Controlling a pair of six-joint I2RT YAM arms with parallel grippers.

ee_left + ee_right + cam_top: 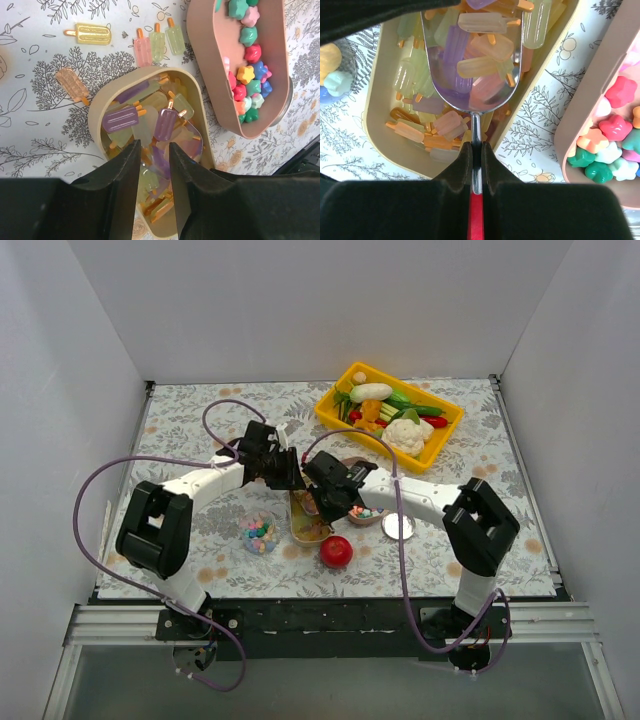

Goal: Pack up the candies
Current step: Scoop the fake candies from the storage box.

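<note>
Right gripper (476, 150) clamped on a red-handled metal scoop (476, 125) heaped with popsicle-shaped candies (480, 65), above the cream oval tin (372, 125) holding more. Left gripper (154, 152) parted, empty, over that tin; several candies loose on the floral tablecloth (40, 100) beside it.

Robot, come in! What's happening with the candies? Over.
Left gripper open above beige tray. Right gripper shut on scoop, full of candies. Some lie loose outside.

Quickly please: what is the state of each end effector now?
Left end effector: open, holding nothing, above the beige oval tray of popsicle-shaped candies.
Right end effector: closed on the red-handled metal scoop, loaded with candies.
</note>
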